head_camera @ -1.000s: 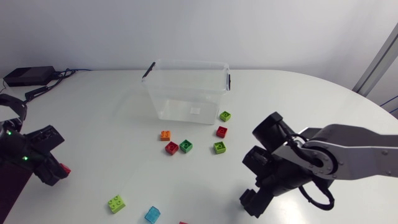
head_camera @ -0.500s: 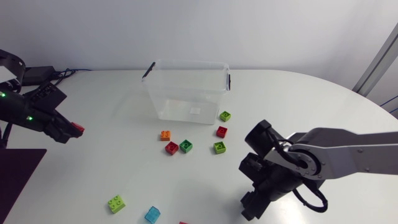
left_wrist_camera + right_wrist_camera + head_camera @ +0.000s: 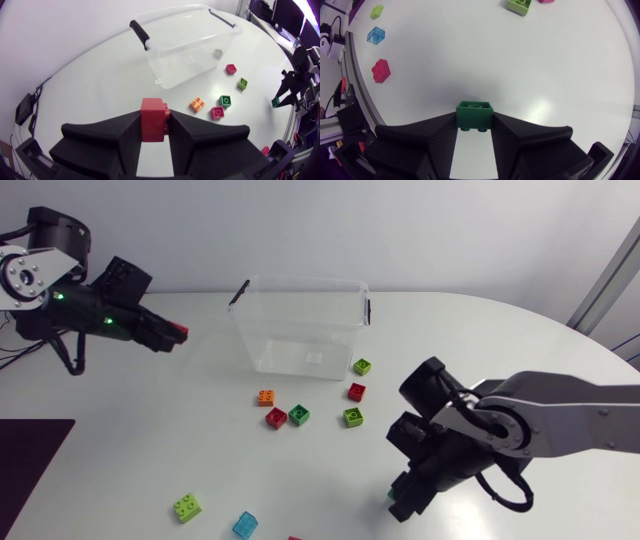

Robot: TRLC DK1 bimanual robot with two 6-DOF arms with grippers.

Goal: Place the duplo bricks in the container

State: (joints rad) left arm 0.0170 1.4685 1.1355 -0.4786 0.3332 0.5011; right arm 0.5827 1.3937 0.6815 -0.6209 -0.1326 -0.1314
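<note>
Presently my left gripper (image 3: 168, 336), clamped on a red brick (image 3: 153, 119), lies nearer the container (image 3: 300, 352) than my right gripper (image 3: 474, 131), clamping a green brick (image 3: 475, 113).

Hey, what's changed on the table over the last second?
The left gripper, shut on a red brick, swung from the near left side up and across toward the container. The right gripper barely shifted, fingers on a green brick. Container and loose bricks stayed put.

White table (image 3: 90, 85) bears a clear container (image 3: 175, 55) and loose bricks (image 3: 197, 104), ahead of the left gripper (image 3: 153, 127).
</note>
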